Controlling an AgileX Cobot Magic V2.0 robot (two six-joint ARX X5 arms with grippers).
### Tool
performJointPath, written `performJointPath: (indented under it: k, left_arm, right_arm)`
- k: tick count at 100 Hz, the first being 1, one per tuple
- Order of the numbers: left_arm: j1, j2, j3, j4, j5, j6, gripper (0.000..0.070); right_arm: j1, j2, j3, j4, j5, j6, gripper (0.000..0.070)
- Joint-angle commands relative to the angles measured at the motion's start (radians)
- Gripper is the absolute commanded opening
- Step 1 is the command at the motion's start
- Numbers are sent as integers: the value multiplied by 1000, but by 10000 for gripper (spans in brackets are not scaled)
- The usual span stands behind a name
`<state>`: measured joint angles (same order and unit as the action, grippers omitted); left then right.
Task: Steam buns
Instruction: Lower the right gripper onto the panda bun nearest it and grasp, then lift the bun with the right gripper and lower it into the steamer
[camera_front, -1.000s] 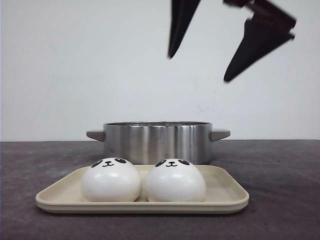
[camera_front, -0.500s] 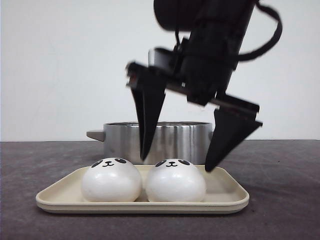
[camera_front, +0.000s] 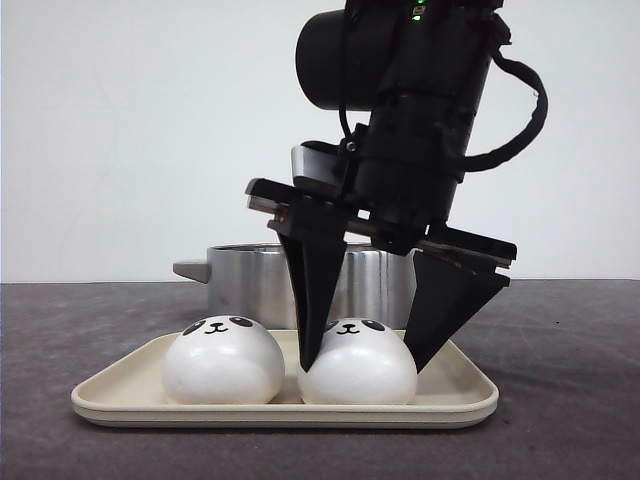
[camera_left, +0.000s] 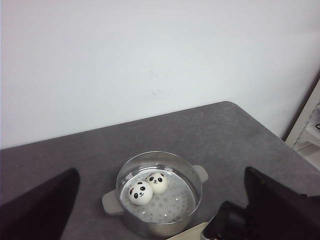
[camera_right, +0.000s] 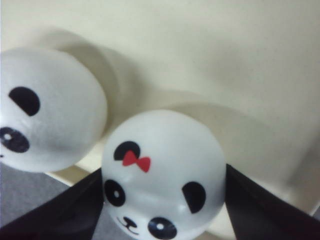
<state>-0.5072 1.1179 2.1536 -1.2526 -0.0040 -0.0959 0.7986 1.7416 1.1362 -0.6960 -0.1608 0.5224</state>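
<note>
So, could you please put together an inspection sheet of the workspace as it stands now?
Surface: dark grey table, bare around the tray.
Job's things: two buns in the steel pot; two on the beige tray, the left bun free, the right bun between the fingers.
Clutter: nothing seen.
Grippers: right gripper open, straddling the right bun, one finger between the two buns; left gripper open, held high over the table, holding nothing.
Cables: black cable looping on the right arm.
Surroundings: plain white wall; a white shelf edge beside the table.
</note>
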Motion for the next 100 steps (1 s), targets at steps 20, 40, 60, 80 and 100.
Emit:
performJointPath:
  k: [20, 40, 60, 80, 100]
  left_arm:
    - [-6, 6, 27, 10, -4, 6, 620]
    - [-6, 5, 27, 1, -4, 6, 620]
    - [-6, 7, 27, 14, -4, 6, 620]
    - [-6, 8, 27, 21, -4, 7, 620]
    - [-6, 8, 27, 18, -4, 10, 620]
  right_arm:
    - [11, 25, 14, -16, 8, -19, 17]
    - [14, -135, 120, -51, 66, -72, 16]
    - [1, -212, 365, -68, 203, -182, 9]
    - [-71, -167, 537, -59, 239, -251, 9]
    - [-164, -62, 551, -28, 236, -289, 9]
